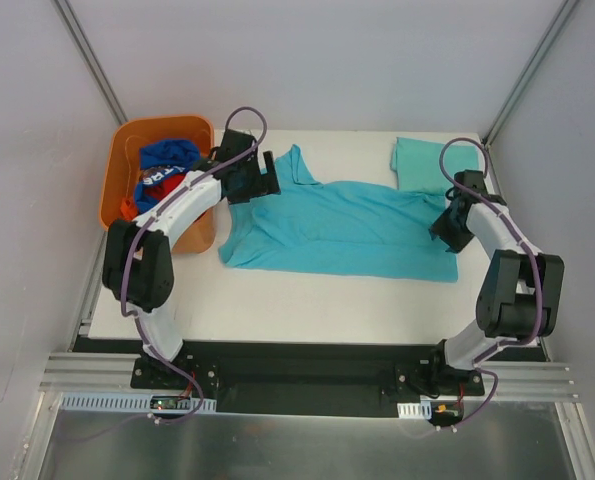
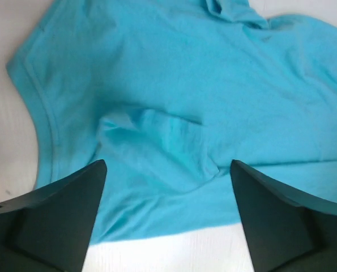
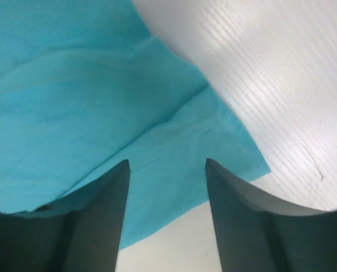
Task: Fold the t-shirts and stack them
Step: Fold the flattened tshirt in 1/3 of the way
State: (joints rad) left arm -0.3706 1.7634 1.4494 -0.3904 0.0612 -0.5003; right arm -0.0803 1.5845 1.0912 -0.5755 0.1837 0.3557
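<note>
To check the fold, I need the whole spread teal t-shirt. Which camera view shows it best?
Top external: the spread teal t-shirt shows almost whole. The left wrist view shows only a wrinkled part; the right wrist view only a corner.

Orange bin [image 1: 110, 185] blocks behind the left gripper [image 1: 265, 176]; bare table [image 1: 307, 300] lies open nearward of both; folded t-shirt [image 1: 422, 160] sits beyond the right gripper [image 1: 445, 235].

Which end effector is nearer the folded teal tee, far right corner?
Right. The right end effector is on the near side of the folded teal t-shirt, over the spread t-shirt's right end. The left end effector is far across, beside the orange bin.
</note>
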